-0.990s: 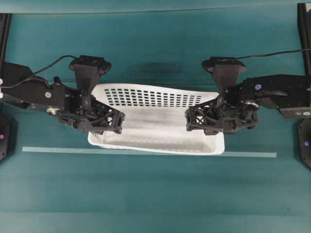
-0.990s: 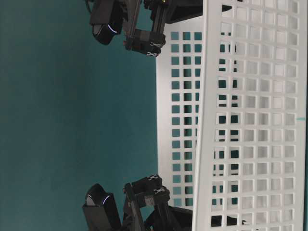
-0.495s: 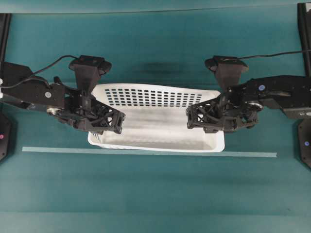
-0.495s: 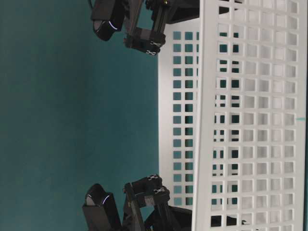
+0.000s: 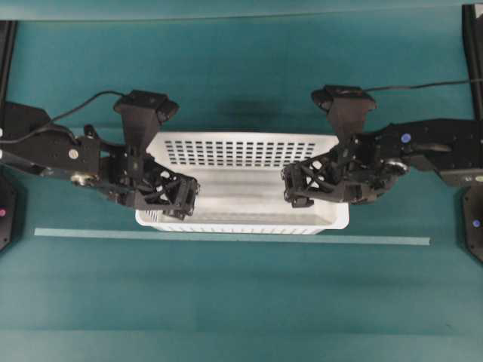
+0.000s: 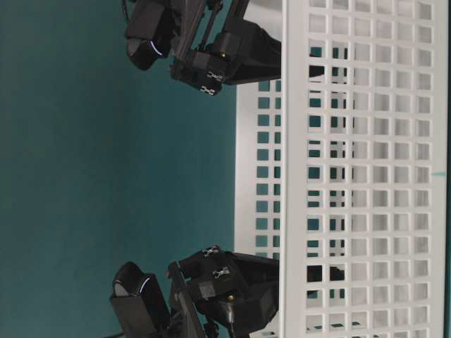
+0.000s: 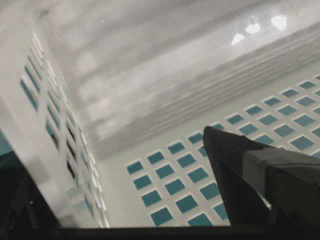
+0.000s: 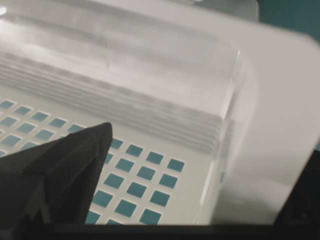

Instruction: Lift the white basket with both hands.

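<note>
The white basket (image 5: pixel 241 149) sits level on the teal table, its long side facing the front; the table-level view shows its perforated wall (image 6: pixel 366 176). My left gripper (image 5: pixel 186 197) is at its left end and is open: one finger (image 7: pixel 250 185) is inside the basket and the other is outside the end wall (image 7: pixel 65 150). My right gripper (image 5: pixel 290 188) is at the right end, also open. One of its fingers (image 8: pixel 55 170) is inside and the other is beyond the rolled rim (image 8: pixel 280 115). Neither gripper pinches the wall.
A thin pale tape strip (image 5: pixel 226 237) runs across the table (image 5: pixel 241 302) just in front of the basket. Dark frame posts stand at the far left (image 5: pixel 7 45) and far right (image 5: pixel 474 45) edges. Cables trail from both wrist cameras.
The basket has come down from a raised, tilted position and now sits level and lower. Both grippers, which were shut on its end walls, have opened.
</note>
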Available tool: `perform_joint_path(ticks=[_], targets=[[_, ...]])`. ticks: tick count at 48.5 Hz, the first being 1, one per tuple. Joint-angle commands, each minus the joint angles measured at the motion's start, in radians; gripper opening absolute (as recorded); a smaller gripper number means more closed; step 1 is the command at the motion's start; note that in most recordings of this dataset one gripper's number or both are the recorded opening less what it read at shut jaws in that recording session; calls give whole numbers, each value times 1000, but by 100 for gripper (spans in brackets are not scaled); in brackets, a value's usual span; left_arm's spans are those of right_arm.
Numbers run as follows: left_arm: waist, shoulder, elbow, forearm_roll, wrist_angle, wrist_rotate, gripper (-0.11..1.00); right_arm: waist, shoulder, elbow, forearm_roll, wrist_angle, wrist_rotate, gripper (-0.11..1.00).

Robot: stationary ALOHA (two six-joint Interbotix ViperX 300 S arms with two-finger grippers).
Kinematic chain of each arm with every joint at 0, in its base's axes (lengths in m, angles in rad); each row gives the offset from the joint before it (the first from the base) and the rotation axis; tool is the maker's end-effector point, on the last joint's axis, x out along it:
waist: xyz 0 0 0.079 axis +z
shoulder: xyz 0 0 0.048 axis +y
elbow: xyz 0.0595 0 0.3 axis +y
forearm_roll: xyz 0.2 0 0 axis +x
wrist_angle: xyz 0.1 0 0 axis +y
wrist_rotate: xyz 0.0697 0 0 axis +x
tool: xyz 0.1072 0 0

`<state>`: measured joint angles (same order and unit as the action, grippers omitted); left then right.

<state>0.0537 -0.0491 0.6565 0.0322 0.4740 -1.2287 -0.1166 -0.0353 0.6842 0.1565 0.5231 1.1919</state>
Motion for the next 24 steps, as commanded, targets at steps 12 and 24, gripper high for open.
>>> perform_joint_path(ticks=[12, 24], targets=[[-8, -66, 40, 3, -12, 0, 88, 0, -37, 67, 9, -9, 6, 96], [-12, -155, 67, 3, -12, 0, 89, -12, -117, 83, 9, -3, 3, 96]])
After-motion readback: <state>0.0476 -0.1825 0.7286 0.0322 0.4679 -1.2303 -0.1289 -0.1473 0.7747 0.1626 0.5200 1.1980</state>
